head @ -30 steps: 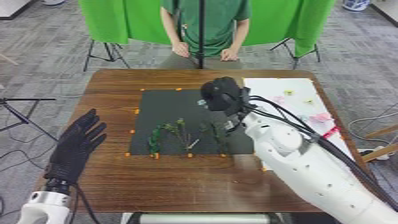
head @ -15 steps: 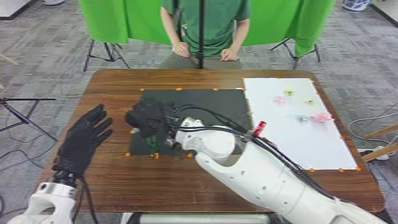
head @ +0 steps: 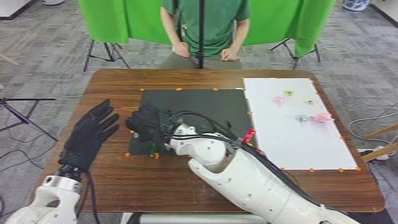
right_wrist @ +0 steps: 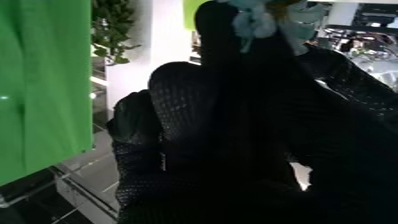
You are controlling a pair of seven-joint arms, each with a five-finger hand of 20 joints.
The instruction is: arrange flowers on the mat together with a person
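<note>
My right hand [head: 149, 121] is over the left part of the black mat [head: 204, 102]. In the right wrist view, the right hand [right_wrist: 209, 100] pinches a pale blue flower [right_wrist: 256, 22] between thumb and fingertips. A bit of green stem [head: 154, 148] lies on the mat just below that hand; hand and forearm cover much of the mat's lower half. Over the table's left side, my left hand [head: 84, 140] is open with straight fingers. Pink flowers [head: 322, 117], a pale blue flower [head: 303, 118] and a yellow flower [head: 289, 92] lie on the white sheet [head: 302, 145].
A red marker-like object [head: 250, 135] stands out beside my right forearm, near the sheet's left edge. Orange tape bits [head: 135, 135] line the mat. Across the brown table [head: 133, 185], a person's hands [head: 229, 54] hang close to the far edge.
From the mat's upper right, my right hand has swept left across it to the left part, uncovering the white sheet's flowers. The left hand has shifted slightly right and up.
</note>
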